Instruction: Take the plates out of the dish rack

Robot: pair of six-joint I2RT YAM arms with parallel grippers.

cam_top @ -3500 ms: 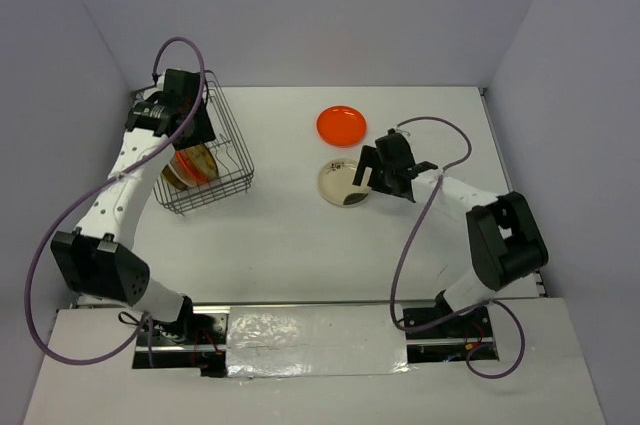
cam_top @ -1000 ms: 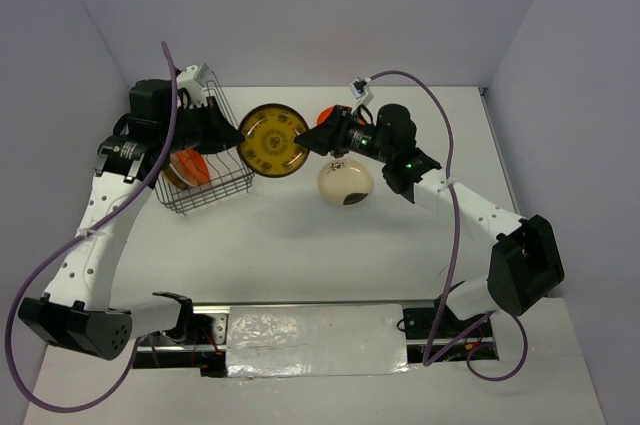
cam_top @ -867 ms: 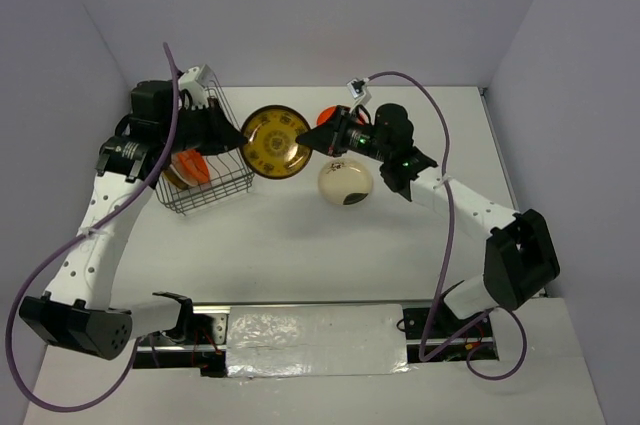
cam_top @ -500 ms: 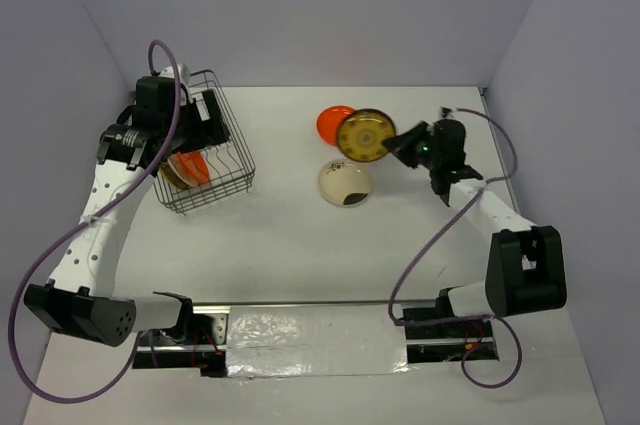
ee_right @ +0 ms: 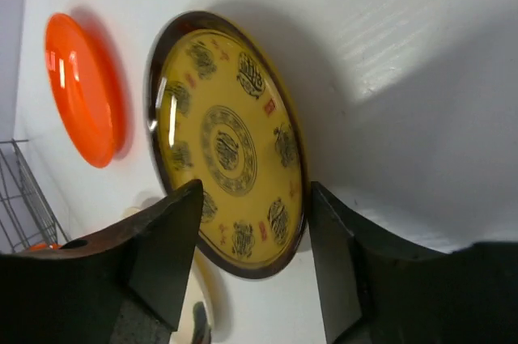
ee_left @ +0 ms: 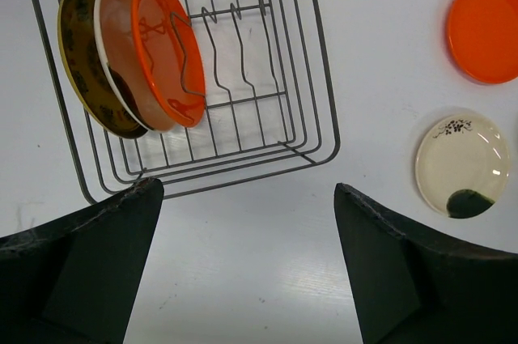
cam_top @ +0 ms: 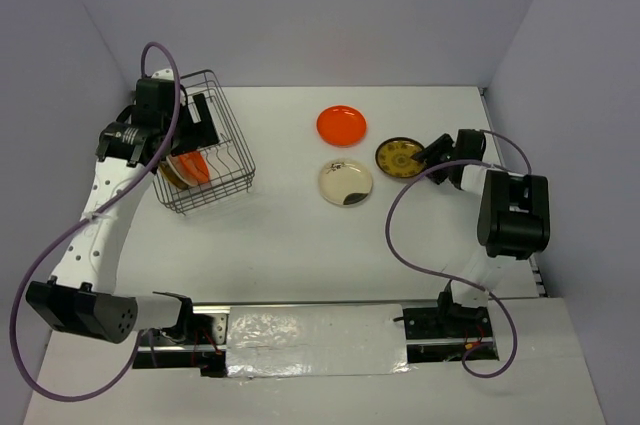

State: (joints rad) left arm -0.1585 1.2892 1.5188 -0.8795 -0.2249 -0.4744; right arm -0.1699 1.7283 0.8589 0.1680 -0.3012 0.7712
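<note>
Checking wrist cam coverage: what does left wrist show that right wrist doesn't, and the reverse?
Left wrist only: the open left gripper, three plates standing in the rack. Right wrist only: the yellow patterned plate flat on the table, framed by the open right gripper. Both: the orange plate on the table; the rack, only a corner in right wrist.

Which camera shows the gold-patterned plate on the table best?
The right wrist view: the plate looks large there, its pattern clear. The top view shows it small and far off; the left wrist view misses it.
</note>
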